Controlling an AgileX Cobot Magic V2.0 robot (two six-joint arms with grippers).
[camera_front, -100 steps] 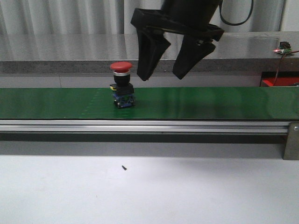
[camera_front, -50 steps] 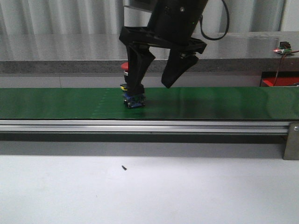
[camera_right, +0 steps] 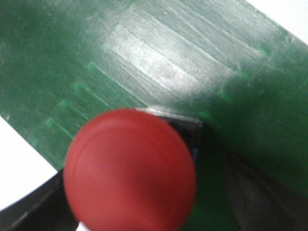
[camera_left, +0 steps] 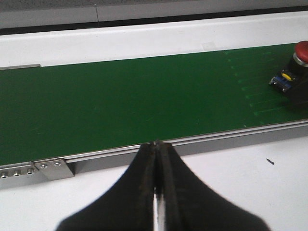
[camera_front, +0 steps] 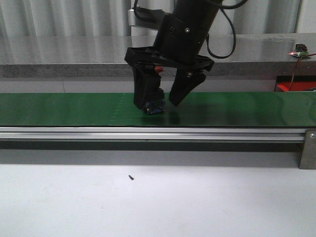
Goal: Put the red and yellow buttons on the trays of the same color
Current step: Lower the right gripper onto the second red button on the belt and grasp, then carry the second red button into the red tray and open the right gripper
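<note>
Button count is one: you see a single red button [camera_front: 156,94] standing upright on the green belt [camera_front: 59,108], cap up, long axis vertical. Your right gripper [camera_front: 160,104] is open around it, one finger on each side. Your left gripper [camera_left: 157,159] is fully closed and holds nothing, near the belt edge.
</note>
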